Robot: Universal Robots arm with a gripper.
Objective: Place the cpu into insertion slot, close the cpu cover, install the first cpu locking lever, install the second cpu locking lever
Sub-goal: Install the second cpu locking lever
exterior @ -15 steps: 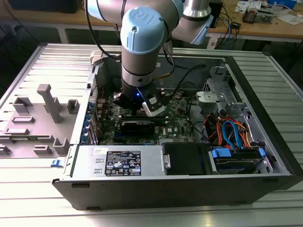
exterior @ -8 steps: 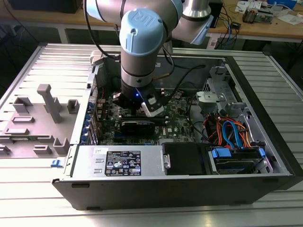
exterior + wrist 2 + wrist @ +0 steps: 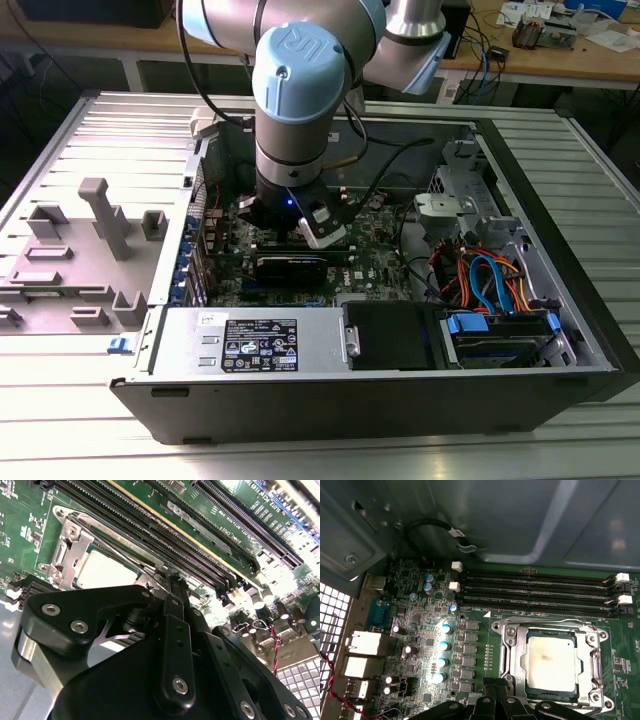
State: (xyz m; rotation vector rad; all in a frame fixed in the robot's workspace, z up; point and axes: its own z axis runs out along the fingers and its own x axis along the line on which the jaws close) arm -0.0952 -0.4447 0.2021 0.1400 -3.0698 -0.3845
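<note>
- Cpu (image 3: 551, 661) lies flat in the insertion slot (image 3: 551, 696), its silver-grey top showing through the cut-out of the cpu cover (image 3: 516, 645), which is folded down over it; this group sits in the lower right of the first wrist view.
- The gripper (image 3: 496, 686) hangs just beside the socket's edge at the bottom centre of that view; its dark fingertips (image 3: 490, 684) stand close together, but whether they pinch anything cannot be told.
- In the second wrist view the gripper's black linkage takes up the lower half of the frame, with its tips reaching up to the socket's edge at the centre, by a thin metal lever (image 3: 150, 564) that runs along the cover's side; contact with it cannot be made out.
- The same chip and cover sit in the centre left of the second wrist view, with the cover's silvery hinge plate at the left.
- Long black memory slots (image 3: 535, 587) run next to the socket, across the middle of the first wrist view.
- A row of blue-topped capacitors (image 3: 442, 650) stands at centre left of the first wrist view.
- In the exterior view the arm (image 3: 292, 100) reaches down from the top centre into the open computer case (image 3: 540, 250), the gripper low over the green motherboard (image 3: 375, 262) at the frame's middle.
- A black graphics card (image 3: 292, 266) lies just below the gripper there, and a grey fixture tray (image 3: 80, 255) rests at the exterior view's left.
</note>
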